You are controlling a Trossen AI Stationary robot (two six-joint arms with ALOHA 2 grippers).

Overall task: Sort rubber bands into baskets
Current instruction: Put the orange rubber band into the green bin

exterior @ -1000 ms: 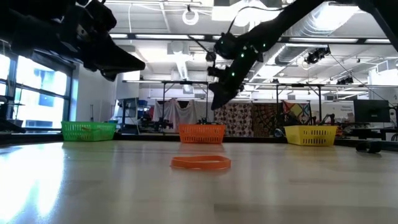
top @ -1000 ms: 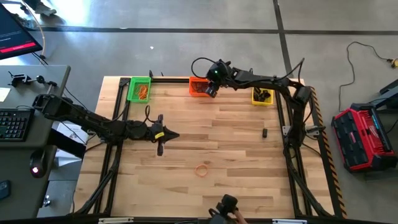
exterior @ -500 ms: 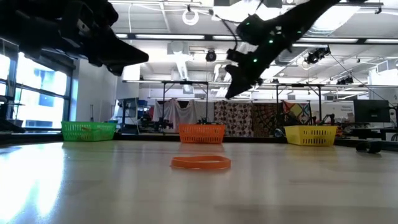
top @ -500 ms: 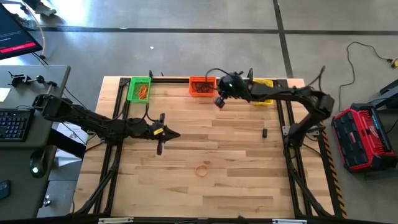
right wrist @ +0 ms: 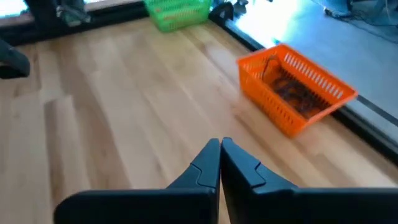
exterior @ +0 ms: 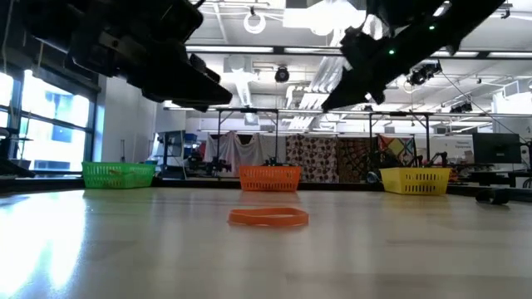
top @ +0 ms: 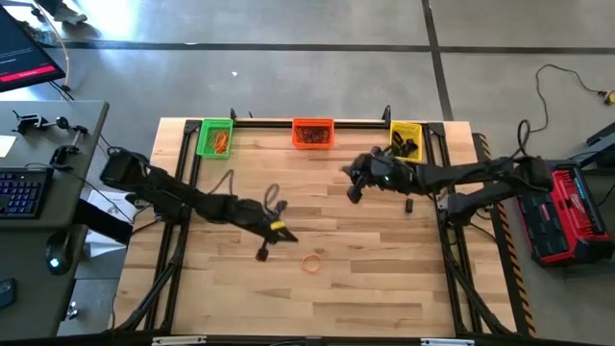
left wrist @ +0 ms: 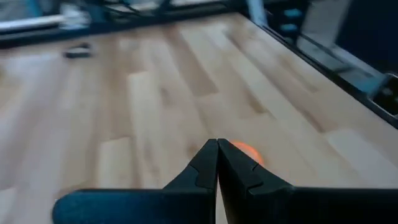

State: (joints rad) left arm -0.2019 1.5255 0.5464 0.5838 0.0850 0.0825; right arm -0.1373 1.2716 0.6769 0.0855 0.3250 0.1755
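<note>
One orange rubber band lies flat on the bare wooden surface, near the front and roughly mid-width, well apart from the baskets. It looks like the last loose band left to sort; no other is visible on the boards.

The three baskets stand in a row along the far edge: the green basket at the left, the orange basket in the middle, the yellow basket at the right. Each already holds bands, the orange one a tangle of reddish-brown loops that shows in the right wrist view. Lined up out of the way, they leave the middle free for picking.

The left hand hangs just beside the loose band, on its left, with its fingers pressed together and nothing between them. Its wrist view shows the band as an orange blur right past the fingertips, so this arm seems aimed at it; the fingers would need to spread before they could take the thin loop.

The right hand sits above the surface between the orange and yellow baskets and somewhat forward of them, fingers likewise pressed together and empty. A small dark object lies on the boards near the right arm; what it is cannot be told.
</note>
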